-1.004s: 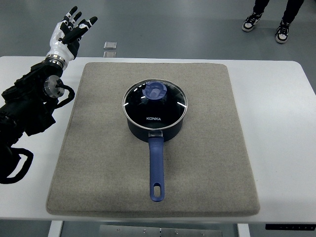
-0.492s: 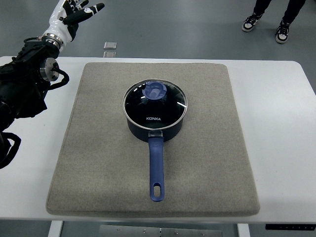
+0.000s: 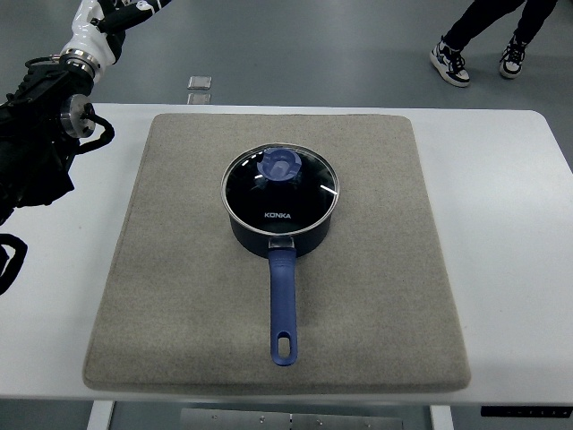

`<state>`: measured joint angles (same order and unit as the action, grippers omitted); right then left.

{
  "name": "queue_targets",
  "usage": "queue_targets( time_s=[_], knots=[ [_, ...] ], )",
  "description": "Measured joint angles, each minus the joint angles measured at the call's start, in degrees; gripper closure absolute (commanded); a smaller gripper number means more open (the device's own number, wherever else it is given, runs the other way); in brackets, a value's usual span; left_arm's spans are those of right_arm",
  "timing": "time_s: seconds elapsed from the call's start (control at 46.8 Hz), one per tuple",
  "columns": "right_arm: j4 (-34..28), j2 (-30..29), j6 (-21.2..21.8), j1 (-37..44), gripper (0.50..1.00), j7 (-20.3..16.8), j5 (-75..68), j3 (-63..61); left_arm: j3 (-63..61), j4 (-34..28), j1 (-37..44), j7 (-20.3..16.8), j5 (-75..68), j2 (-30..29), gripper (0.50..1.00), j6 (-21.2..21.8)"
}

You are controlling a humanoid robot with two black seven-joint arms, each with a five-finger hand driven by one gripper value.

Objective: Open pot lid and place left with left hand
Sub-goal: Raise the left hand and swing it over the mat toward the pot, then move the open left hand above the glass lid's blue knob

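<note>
While raised, left robot hand (image 3: 106, 18) (cropped)

Pot (image 3: 281, 226): dark blue saucepan, upright, near the middle of the grey mat, slightly toward the far side.
Pot handle (image 3: 284, 309): long, blue, straight, pointing toward the near edge of the mat; hanging slot at its free end.
Lid (image 3: 281, 187): round glass, metal-rimmed, seated flat and closed on the pot; white "KONKA" lettering on the near part of the glass.
Lid knob (image 3: 281, 164): blue, round, sitting on the far part of the lid; nothing touching it.
</note>
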<state>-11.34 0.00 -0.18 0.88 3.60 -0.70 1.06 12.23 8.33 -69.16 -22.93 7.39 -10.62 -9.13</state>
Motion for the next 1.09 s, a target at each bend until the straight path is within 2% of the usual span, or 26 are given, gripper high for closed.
queue_targets(
  time_s=[0.15,0.299,0.492,0.727,0.898,1.09],
  knots=[
    [0.0,0.0,0.0,0.0,0.583,0.0,0.0,0.0,-1.6,0.8,-2.6,0.0,-0.1,-0.6,0.512,0.0],
    [0.0,0.0,0.0,0.0,0.583,0.0,0.0,0.0,-10.0,2.7,-4.9,0.0,-1.9,-0.3,0.512,-0.1],
    [0.0,0.0,0.0,0.0,0.583,0.0,0.0,0.0,-11.8,12.3,-7.5,-0.1,-8.7,-3.6,0.512,-0.2],
    [0.0,0.0,0.0,0.0,0.583,0.0,0.0,0.0,-11.7,22.8,-11.0,-0.3,-30.6,-7.7,0.512,-0.2],
    [0.0,0.0,0.0,0.0,0.583,0.0,0.0,0.0,-11.2,32.8,-13.3,-1.3,-46.8,-11.8,0.510,-0.2],
    [0.0,0.0,0.0,0.0,0.583,0.0,0.0,0.0,-11.4,40.6,-15.9,-4.0,-59.1,-14.0,0.512,-0.7]
  ],
)
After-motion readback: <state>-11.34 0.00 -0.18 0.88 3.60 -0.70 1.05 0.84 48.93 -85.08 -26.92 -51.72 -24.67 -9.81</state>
